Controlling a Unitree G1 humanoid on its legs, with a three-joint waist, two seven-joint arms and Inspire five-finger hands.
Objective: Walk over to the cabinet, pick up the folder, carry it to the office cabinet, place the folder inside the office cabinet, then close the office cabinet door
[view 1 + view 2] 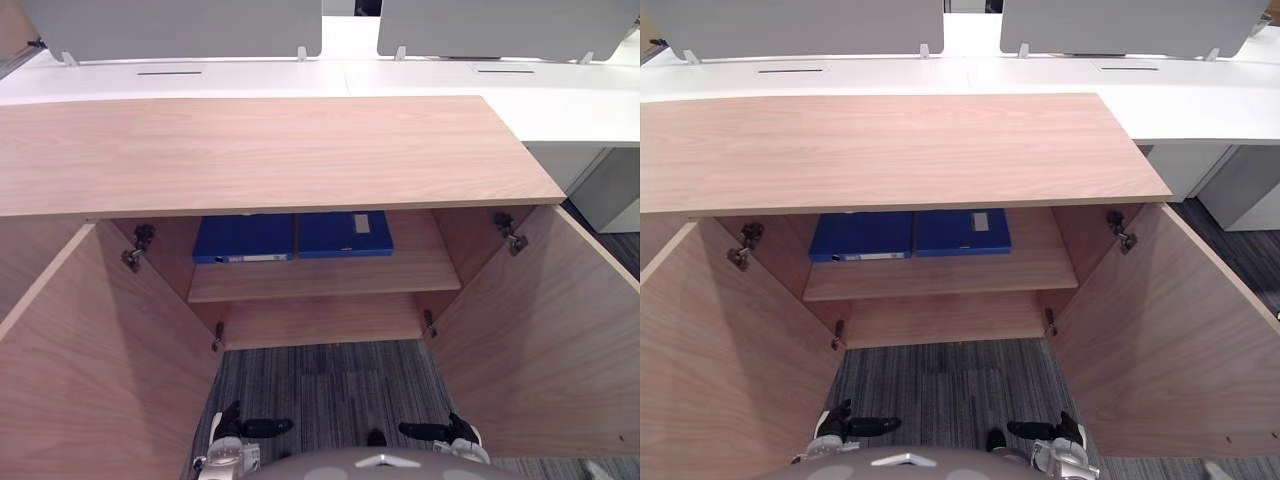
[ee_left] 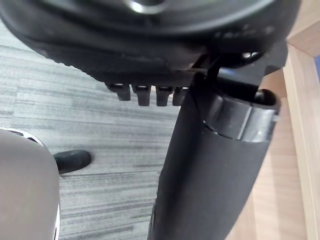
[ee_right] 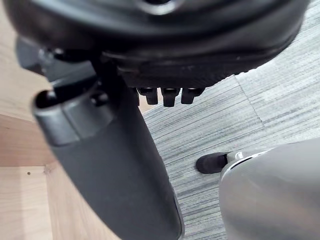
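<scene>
With blue folders already lying on the cabinet's far shelf, the left hand and right hand hang near, relaxed and empty, probably ready to swing the open doors closed.

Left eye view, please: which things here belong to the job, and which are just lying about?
Job: blue folders on the shelf; office cabinet; its open doors; left hand, right hand, both empty.
Lying about: white desks; grey dividers.

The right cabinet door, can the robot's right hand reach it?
Probably yes. The right hand hangs low, open, close beside the swung-open right cabinet door, and nothing stands between them.
</scene>
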